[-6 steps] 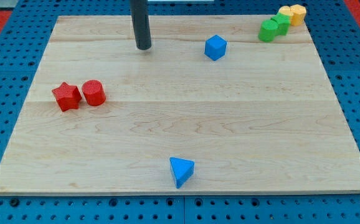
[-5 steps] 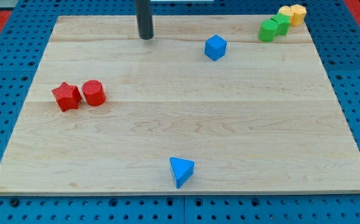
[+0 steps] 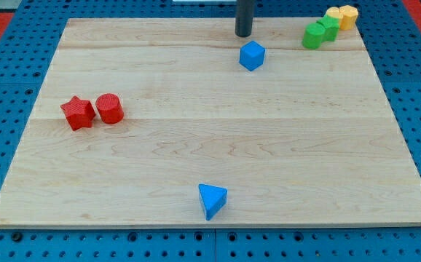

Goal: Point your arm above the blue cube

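My tip [image 3: 244, 34] stood on the table [image 3: 210, 145] near the view's top edge, just above the blue cube [image 3: 252, 55] and apart from it. Toward the view's top right corner sat two green blocks [image 3: 318, 32], touching each other, with two yellow blocks [image 3: 342, 16] just beyond them at the very corner. At the view's left, midway down, the red star [image 3: 77, 113] lay just left of the red cylinder [image 3: 110, 108]. The blue triangular block [image 3: 212, 200] lay alone near the view's bottom edge, well apart from the rest.
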You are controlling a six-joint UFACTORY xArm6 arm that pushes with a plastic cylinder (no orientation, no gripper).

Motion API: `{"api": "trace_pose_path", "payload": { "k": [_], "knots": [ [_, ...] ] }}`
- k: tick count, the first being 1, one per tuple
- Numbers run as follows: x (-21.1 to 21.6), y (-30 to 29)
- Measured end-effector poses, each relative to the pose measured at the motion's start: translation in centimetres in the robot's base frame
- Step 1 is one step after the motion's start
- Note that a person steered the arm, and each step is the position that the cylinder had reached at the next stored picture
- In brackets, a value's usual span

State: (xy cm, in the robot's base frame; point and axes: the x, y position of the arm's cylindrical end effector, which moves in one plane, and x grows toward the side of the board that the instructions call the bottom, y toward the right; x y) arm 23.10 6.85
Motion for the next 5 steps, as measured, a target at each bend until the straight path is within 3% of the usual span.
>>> {"api": "trace_pose_path", "payload": {
  "k": [3, 5],
  "knots": [
    [2.0, 3.9],
    [2.6, 2.3]
  ]
}}
